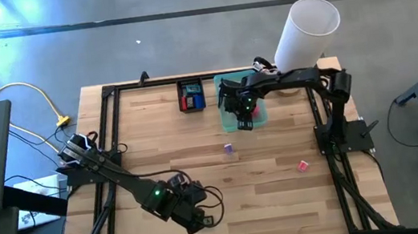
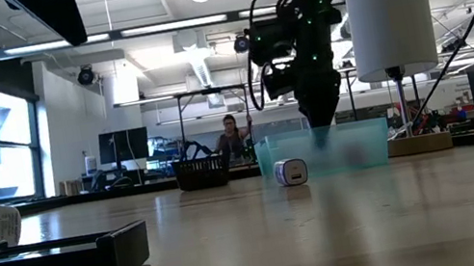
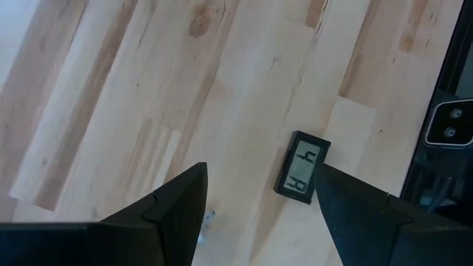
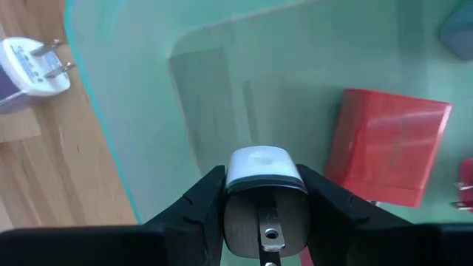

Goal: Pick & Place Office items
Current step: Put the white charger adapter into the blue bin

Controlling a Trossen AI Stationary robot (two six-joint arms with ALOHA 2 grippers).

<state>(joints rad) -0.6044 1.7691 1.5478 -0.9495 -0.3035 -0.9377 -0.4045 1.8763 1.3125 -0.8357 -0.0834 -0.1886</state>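
1. The right gripper [image 4: 260, 193] hangs over the teal tray [image 1: 262, 115] at the far side of the table, its two dark fingers closed on a small white-capped piece [image 4: 260, 166], smooth and rounded, with a metal tab below. In my judgement this is the placing step: the piece is above the tray floor and not yet let go
2. Already in the teal tray: a red block [image 4: 388, 146], flat-faced with square corners and a slight sheen; a blue edge shows at the far corner, too cut off to name
3. The small black tray [image 1: 191, 96] just beside the teal one holds red and blue pieces, so some sorting looks done there too
4. Left on the bare wood: a small white-and-purple plug adapter with two metal prongs near the middle, and a pink piece [image 1: 303, 166] nearer the right arm's base
5. The left gripper [image 3: 259, 203] waits at the near side of the table, fingers spread wide and holding nothing; beyond them lies a little black display [image 3: 303, 167] with a grey screen
6. The teal tray is translucent plastic with rounded corners and thin walls; the table [image 1: 155, 140] is pale wood in jointed strips, matte. A tall white cylinder [image 1: 307, 33] stands by the right arm
7. Overall, I judge the job partly done, with at least three loose pieces still to collect
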